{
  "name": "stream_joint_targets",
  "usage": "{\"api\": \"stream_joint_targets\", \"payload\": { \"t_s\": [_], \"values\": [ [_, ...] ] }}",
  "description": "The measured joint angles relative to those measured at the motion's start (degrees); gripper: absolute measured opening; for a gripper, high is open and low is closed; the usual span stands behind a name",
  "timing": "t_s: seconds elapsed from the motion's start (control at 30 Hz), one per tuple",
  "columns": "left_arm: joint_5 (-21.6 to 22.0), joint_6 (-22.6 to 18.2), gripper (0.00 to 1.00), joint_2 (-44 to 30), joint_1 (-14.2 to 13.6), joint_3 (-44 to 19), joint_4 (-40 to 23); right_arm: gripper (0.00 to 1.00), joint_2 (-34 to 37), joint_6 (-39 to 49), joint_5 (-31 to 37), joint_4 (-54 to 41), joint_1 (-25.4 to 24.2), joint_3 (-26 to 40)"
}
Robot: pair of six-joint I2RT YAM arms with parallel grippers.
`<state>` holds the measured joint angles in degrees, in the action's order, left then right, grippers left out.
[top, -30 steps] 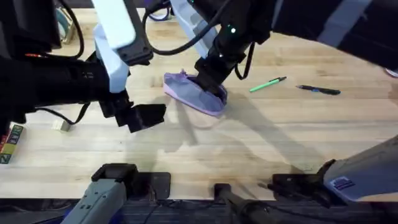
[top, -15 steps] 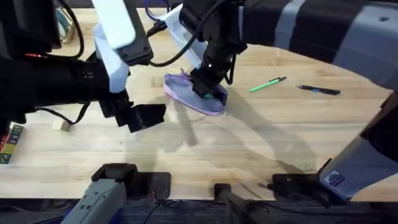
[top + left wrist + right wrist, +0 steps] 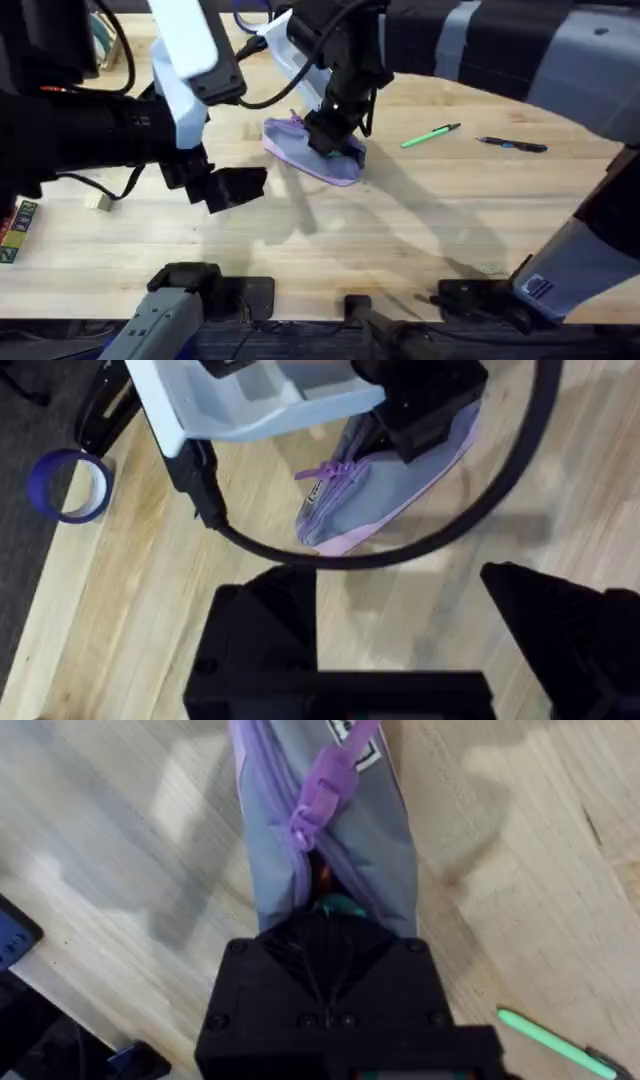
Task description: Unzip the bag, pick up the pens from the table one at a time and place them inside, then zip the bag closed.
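Observation:
The lavender and grey-blue bag (image 3: 300, 150) lies on the wooden table (image 3: 400, 230), its purple zipper pull (image 3: 325, 788) pointing away from my right gripper. That gripper (image 3: 335, 142) has reached across from the right and presses down on the bag's (image 3: 340, 840) near end, fingers pinched together in the open zip. My left gripper (image 3: 238, 188) hovers open to the left of the bag (image 3: 385, 485), its fingers (image 3: 265, 630) wide apart and holding nothing. A green pen (image 3: 431, 135) and a dark pen (image 3: 512, 145) lie to the right of the bag.
A blue tape roll (image 3: 68, 485) sits at the table's far left edge. A small wooden block (image 3: 97, 201) and a coloured box (image 3: 15, 232) lie at the left. Bare wood stretches in front of the bag and around the pens.
My right arm has lowered its gripper at the bag's end. The left arm, the bag and the pens have stayed put.

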<state>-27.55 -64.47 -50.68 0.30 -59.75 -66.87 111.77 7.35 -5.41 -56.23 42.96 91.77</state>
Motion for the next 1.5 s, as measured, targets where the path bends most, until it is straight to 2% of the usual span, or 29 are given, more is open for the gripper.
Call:
{"api": "stream_joint_targets", "payload": {
  "t_s": [0.03,0.23,0.27,0.33,0.9,1.1,1.27,1.5],
  "values": [
    [0.00,0.00,0.994,0.00,0.00,0.00,0.00,0.063,0.01,-0.06,0.00,0.00,0.00,0.00],
    [0.00,0.00,0.993,0.00,0.00,0.00,0.00,0.911,0.33,0.64,0.00,-0.17,0.00,0.00],
    [0.00,0.00,0.993,0.00,0.00,0.00,0.00,0.970,0.53,0.83,0.05,-0.19,0.02,0.00],
    [0.00,0.00,0.993,0.00,0.00,-0.01,0.00,0.992,0.87,0.97,0.06,-0.55,0.02,0.00],
    [0.00,0.00,0.993,0.00,0.00,0.00,0.00,0.996,0.85,0.58,0.05,-1.27,0.02,0.07],
    [0.00,0.00,0.993,0.00,0.00,-0.01,0.00,0.995,0.85,-0.29,-0.02,-6.04,-0.78,1.89],
    [0.00,0.00,0.993,0.00,0.00,0.00,0.00,0.996,0.30,-1.15,-1.05,-11.87,-2.68,5.69],
    [0.00,0.00,0.993,0.00,0.00,-0.01,0.00,0.995,-2.31,-1.61,-1.02,-20.01,-5.12,15.68]
  ]
}}
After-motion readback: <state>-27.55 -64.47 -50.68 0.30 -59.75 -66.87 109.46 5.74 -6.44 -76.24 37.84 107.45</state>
